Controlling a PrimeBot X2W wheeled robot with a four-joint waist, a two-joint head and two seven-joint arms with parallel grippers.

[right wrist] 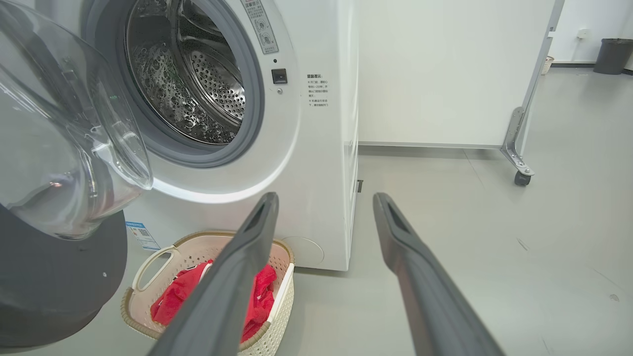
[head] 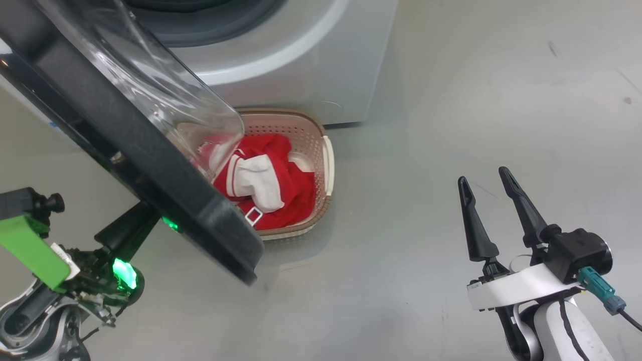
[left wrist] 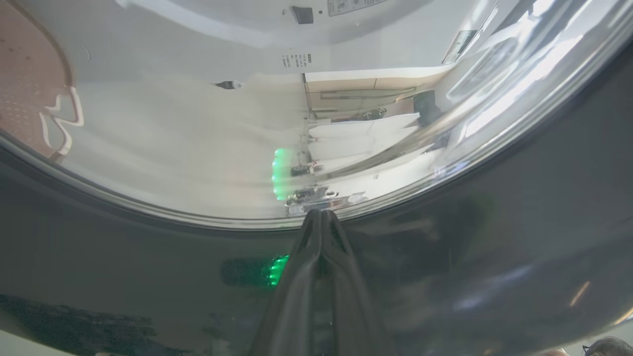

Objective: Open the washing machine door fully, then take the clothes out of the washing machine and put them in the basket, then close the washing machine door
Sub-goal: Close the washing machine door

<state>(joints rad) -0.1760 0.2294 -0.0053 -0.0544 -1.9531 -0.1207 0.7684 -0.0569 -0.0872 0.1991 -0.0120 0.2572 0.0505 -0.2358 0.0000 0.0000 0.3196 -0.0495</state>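
The washing machine door [head: 150, 165] stands swung out, its black rim slanting across the left of the head view and its glass bowl [head: 150, 85] facing the washing machine [head: 301, 55]. My left gripper [left wrist: 320, 215] is shut, its tips against the outer face of the door's black rim [left wrist: 148, 277] at the edge of the glass. Its dark fingers [head: 125, 230] pass behind the rim in the head view. Red and white clothes [head: 271, 185] lie in the basket [head: 328, 165] on the floor before the machine. The steel drum [right wrist: 198, 74] shows bare metal. My right gripper [head: 484, 180] hangs open over the floor, holding nothing.
The basket [right wrist: 158, 252] sits right under the door's glass bowl [right wrist: 59, 148]. Grey floor [head: 476, 100] stretches to the right of the machine. A white partition on castors [right wrist: 517, 163] stands behind it, and a dark bin [right wrist: 613, 54] is far off.
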